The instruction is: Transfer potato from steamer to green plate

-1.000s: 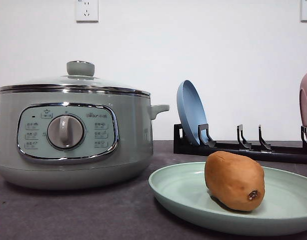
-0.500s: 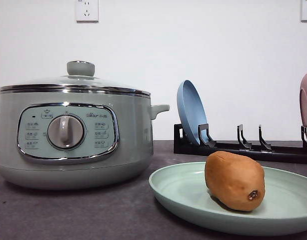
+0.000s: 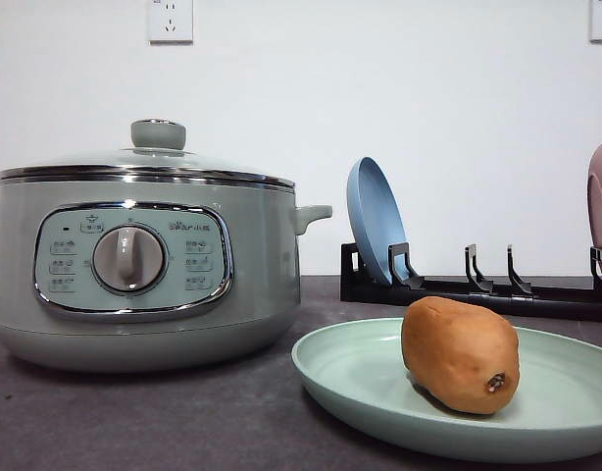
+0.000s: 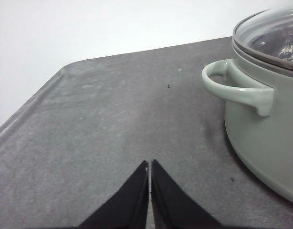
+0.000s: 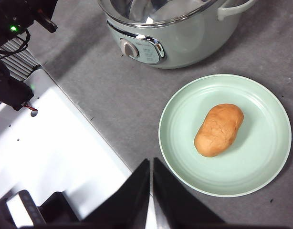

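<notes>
The potato (image 3: 461, 354) lies on the green plate (image 3: 360, 383), beside the lidded steamer (image 3: 144, 255). Firm, smooth and rounded, it likely rolls; best pinched across its middle. Left gripper (image 4: 150, 167) and right gripper (image 5: 151, 164) both pressed together, empty

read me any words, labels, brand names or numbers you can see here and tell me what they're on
No text reads clearly enough to quote.
Steamer control panel: a small brand mark above the dial and button labels on both sides, all too small and blurred to read.
Potato, green plate, blue plate, rack: no writing visible.
</notes>
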`<state>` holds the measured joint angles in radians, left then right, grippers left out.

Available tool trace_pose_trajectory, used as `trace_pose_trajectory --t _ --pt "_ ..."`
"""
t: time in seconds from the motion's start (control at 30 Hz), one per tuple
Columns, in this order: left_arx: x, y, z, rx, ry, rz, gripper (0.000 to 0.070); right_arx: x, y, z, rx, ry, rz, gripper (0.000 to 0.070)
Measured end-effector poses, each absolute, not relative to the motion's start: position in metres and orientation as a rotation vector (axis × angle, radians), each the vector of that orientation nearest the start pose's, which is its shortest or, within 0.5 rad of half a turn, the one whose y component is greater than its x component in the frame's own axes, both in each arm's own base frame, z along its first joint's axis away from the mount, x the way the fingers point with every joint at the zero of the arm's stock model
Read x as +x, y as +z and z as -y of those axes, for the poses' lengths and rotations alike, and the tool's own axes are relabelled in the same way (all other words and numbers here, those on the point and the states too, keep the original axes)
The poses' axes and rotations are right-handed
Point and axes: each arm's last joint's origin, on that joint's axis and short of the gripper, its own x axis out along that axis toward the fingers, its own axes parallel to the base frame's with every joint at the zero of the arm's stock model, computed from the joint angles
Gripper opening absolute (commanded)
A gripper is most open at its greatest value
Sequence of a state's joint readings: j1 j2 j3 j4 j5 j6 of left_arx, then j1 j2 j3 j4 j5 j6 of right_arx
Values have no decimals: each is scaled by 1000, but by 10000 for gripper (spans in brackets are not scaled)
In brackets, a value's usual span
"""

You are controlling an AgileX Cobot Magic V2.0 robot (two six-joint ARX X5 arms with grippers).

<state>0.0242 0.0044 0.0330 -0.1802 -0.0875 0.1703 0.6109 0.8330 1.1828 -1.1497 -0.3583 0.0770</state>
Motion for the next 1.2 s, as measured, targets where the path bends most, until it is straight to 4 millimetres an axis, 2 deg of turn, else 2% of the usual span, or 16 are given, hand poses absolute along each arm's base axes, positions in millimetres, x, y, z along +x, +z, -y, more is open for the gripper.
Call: trace_pose_trajectory --t 0.1,0.23,0.37,0.53,0.77,1.0,1.2 --pt "95 157 -5 174 98 -161 0 94 376 -70 -59 818 -746 0" --pt "95 157 -5 174 98 -161 0 94 384 -51 -7 720 -453 0" --pt "95 157 -5 174 98 -161 0 89 373 -32 9 574 -231 0" --pt "95 157 -5 174 98 -161 0 85 338 -17 -26 403 -63 0" --pt "95 157 -5 174 98 -161 0 86 284 -7 -67 249 93 0" --pt "95 157 -5 174 98 -161 0 90 225 -5 -64 198 82 0" --pt "95 157 -5 174 98 -161 0 93 189 -3 -51 144 37 0"
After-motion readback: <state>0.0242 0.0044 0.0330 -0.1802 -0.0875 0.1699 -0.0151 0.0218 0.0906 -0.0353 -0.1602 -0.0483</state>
